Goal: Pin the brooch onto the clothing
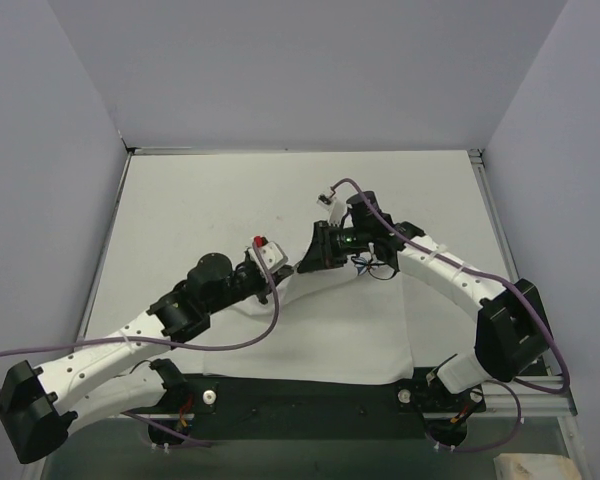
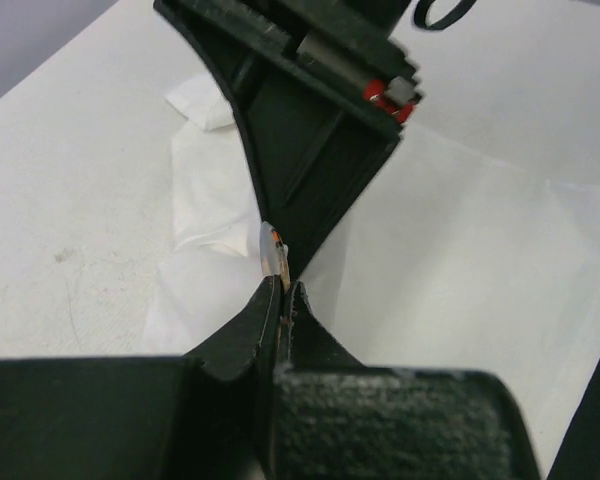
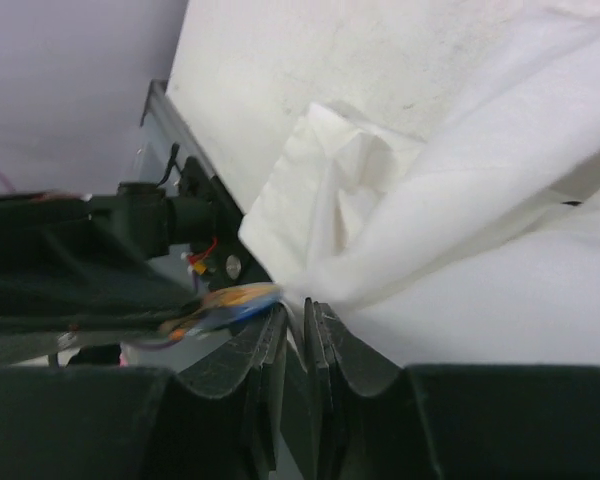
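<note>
- The left gripper (image 2: 283, 296) is seen closed tight, with the brooch (image 2: 271, 250) nipped edge-on at its very tips; so little of the disc appears to be caught that it could be twisted out or dropped if it is pressed against the cloth at an angle.
- The right gripper (image 3: 302, 318) is set at a narrow gap, with a raised fold of the clothing (image 3: 460, 200) pinched between its tips; the fabric is thin and slack, so the fold could be pulled free, or the whole shirt dragged across the table (image 1: 200, 200), if either arm is drawn away.
- The two sets of fingertips are crowded almost into contact; a collision that knocks the brooch loose is judged the nearest risk.
- Whether the pin has been passed through the cloth cannot be told; the fastening is hidden.
- The brooch is shown as a small thin piece, pale and glossy at the rim with an orange fleck; it is judged hard and slippery.
- The clothing is soft, matte and white, crumpled into peaks near the pinch and flatter elsewhere; the fingers are black, moulded and tapered.
</note>
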